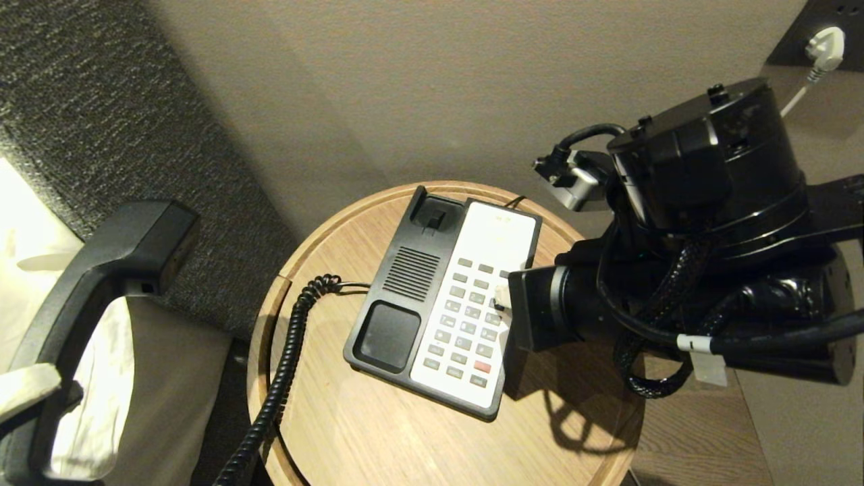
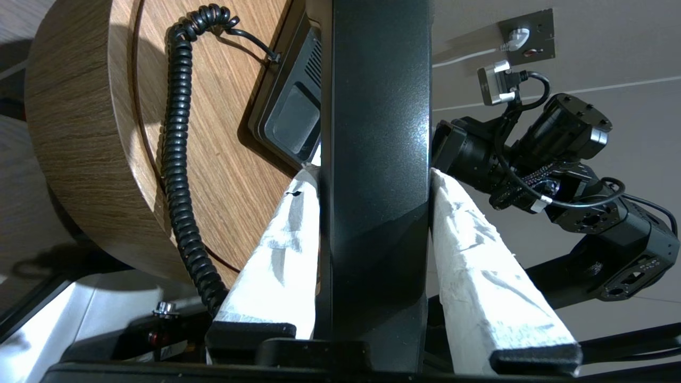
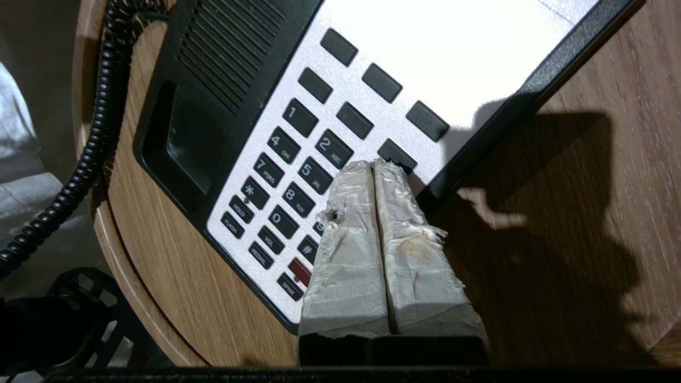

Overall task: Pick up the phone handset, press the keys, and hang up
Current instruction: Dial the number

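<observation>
One phone base [image 1: 442,304] on one round wooden table [image 1: 378,432]; one handset [image 1: 88,297], one coiled cord [image 1: 283,364]; two grippers – left [image 2: 375,175], right [image 3: 372,165]; one red key [image 1: 482,366]; one wall plug [image 1: 825,47]

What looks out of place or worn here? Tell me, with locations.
The white wrap on the right end effector is frayed and stained near its fingertips, which rest on the keys. The phone handset is off its cradle, clamped in the left end effector beside the table, as the task expects.
</observation>
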You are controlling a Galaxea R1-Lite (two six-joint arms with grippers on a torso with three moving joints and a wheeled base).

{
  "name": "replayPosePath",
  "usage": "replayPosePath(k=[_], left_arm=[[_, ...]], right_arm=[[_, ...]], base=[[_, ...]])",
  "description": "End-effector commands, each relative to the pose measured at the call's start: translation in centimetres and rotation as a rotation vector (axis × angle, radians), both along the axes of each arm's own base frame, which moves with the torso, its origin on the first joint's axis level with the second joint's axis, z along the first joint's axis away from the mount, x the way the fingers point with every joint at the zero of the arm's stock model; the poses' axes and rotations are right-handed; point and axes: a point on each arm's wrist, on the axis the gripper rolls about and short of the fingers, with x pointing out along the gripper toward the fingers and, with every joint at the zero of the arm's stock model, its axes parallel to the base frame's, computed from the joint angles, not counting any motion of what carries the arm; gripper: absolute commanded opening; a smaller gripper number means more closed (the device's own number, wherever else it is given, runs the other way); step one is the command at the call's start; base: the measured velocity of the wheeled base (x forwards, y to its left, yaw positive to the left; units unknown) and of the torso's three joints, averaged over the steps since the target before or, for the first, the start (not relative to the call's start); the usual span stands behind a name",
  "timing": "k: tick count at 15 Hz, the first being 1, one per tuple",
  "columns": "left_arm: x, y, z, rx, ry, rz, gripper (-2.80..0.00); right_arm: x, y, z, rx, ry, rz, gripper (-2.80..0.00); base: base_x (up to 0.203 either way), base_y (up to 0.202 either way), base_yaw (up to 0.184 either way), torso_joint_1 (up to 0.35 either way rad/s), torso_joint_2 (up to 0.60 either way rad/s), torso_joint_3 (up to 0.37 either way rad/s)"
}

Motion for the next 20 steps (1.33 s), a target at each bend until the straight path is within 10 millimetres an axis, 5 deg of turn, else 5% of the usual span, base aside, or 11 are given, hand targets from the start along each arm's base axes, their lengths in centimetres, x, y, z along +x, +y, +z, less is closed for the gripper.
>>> replayPosePath(k=[1,20], left_arm=[[0.0,0.0,-0.1,-0.002,0.006,0.001,-2.8],[-0.1,0.1,-0.3,-0.002,0.006,0.0,-2.8]], right_arm=[[0.0,0.0,-0.1,-0.003,0.003,-0.002,-2.8],[0.0,0.0,-1.8,-0.044,0.032,-0.006,-2.8]], base=[[0.0,0.0,0.0,0.0,0.0,0.0],[0.0,0.0,0.0,0.0,0.0,0.0]])
